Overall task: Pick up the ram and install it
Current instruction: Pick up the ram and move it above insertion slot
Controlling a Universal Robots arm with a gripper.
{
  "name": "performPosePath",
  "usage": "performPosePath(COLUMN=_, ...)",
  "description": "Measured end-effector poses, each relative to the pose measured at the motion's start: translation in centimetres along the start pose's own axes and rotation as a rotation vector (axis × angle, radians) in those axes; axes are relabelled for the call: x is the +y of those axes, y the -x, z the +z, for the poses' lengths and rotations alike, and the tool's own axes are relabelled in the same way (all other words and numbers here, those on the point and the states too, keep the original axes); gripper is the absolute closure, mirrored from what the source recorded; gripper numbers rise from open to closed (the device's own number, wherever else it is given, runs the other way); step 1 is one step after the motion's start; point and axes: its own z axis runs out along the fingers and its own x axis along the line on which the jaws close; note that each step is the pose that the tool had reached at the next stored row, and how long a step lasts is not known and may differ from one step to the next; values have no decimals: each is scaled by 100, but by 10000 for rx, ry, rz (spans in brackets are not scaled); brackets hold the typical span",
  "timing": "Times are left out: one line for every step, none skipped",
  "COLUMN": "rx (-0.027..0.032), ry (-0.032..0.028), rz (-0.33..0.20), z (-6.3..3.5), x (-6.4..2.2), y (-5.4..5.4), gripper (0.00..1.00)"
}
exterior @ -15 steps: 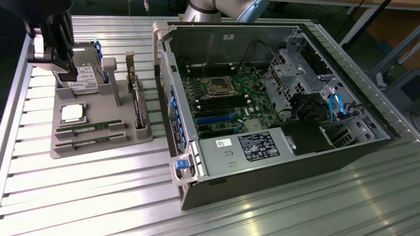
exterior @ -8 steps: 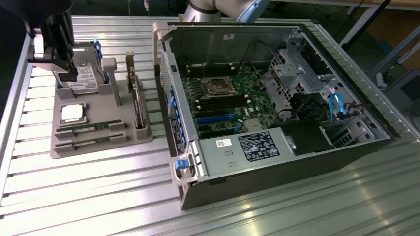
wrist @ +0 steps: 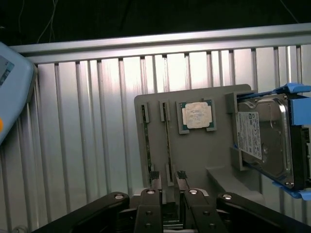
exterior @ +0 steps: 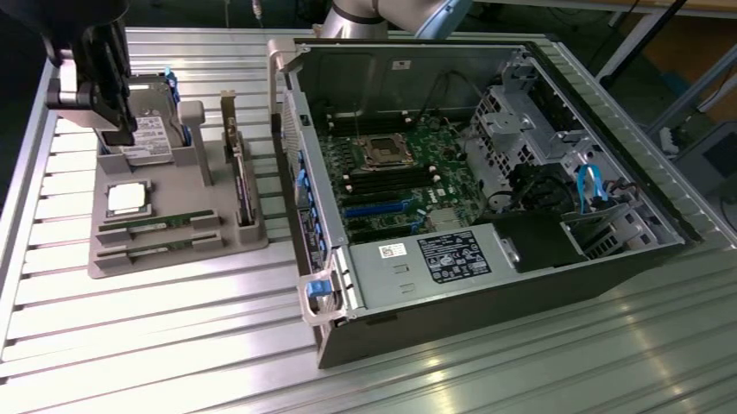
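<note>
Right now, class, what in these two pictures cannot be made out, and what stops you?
Wrist view: silver hard drive in blue carrier, cut off by the picture edge; label print too small.
Wrist view: grey tray, one side hidden behind the black gripper.
Exterior view: thin green ram sticks, chips too small.
Exterior view: black motherboard memory slots, too small to tell whether filled.

Robotics lab or assembly workshop, by the look of it. Counter (exterior: 173, 345) of ribbed aluminium profile, carrying an opened desktop computer case (exterior: 461, 354) with its motherboard (exterior: 392, 172) laid bare. Beside it, a grey parts fixture (exterior: 244, 240) seating a hard drive (exterior: 148, 147), a processor chip (exterior: 127, 198) and ram sticks (exterior: 161, 226). Robot arm (exterior: 357, 13) rising behind the case.
</note>
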Motion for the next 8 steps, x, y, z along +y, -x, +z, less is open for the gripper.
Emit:
performPosePath(rx=1, ry=-8, rz=-115, z=0, x=0, y=-1, gripper=75)
performPosePath(rx=3, ry=-12, rz=-198, z=0, x=0, y=-1, gripper=75)
performPosePath(rx=3, ry=-12, rz=-206, z=0, x=0, y=-1, gripper=75)
performPosePath(rx=3, ry=-13, rz=-205, z=0, x=0, y=0, gripper=75)
performPosePath(rx=3, ry=-13, rz=-206, z=0, x=0, y=0, gripper=75)
performPosePath(rx=0, ry=-15, rz=-207, z=7, x=1, y=-1, gripper=75)
performPosePath(rx=-15, ry=-19, rz=-214, z=29, x=0, y=1, gripper=75)
performPosePath(rx=-24, ry=-25, rz=-230, z=51, x=0, y=1, gripper=75)
